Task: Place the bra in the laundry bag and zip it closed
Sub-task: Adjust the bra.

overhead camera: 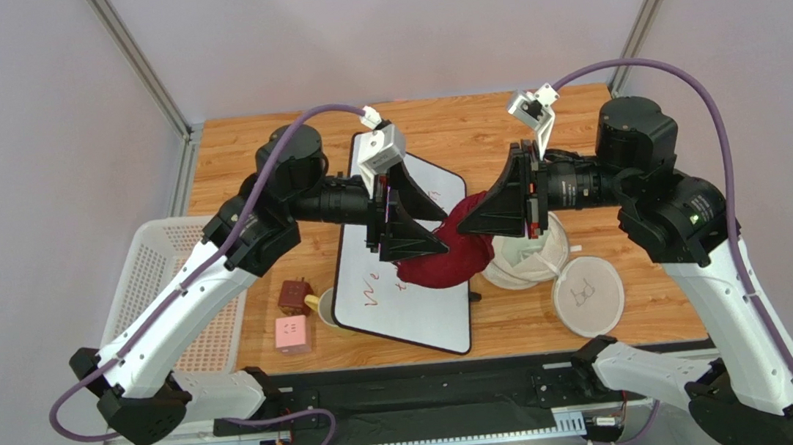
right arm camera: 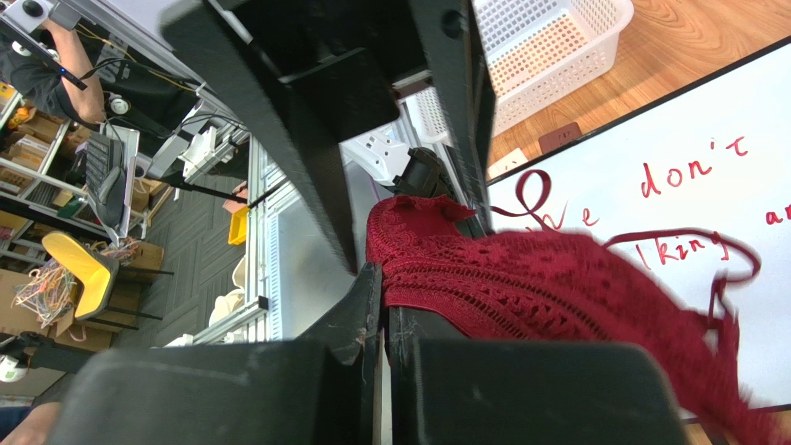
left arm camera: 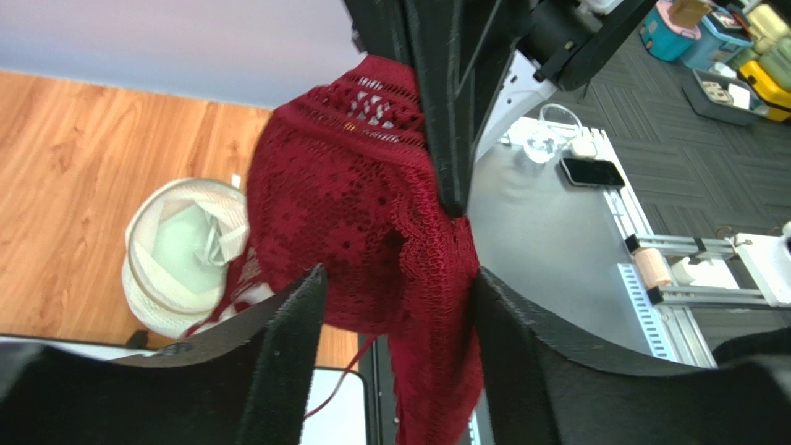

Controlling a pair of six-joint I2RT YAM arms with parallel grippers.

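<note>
The dark red lace bra (overhead camera: 449,256) hangs in the air between my two grippers, over the whiteboard's right edge and beside the laundry bag. My right gripper (overhead camera: 468,226) is shut on the bra's band edge (right arm camera: 436,243), fingertips (right arm camera: 369,287) pressed together. My left gripper (overhead camera: 436,238) stands open around a hanging cup (left arm camera: 353,213), its fingers (left arm camera: 297,306) at either side of the fabric. The laundry bag (overhead camera: 527,264), a white mesh cylinder, sits open on the table (left arm camera: 181,255). Its round lid (overhead camera: 588,296) lies flopped to the right.
A whiteboard (overhead camera: 399,305) with red writing lies under the bra (right arm camera: 650,139). A white perforated basket (overhead camera: 158,281) stands at the left table edge. A small pink box (overhead camera: 292,333) and a brown block (overhead camera: 293,293) sit between basket and whiteboard.
</note>
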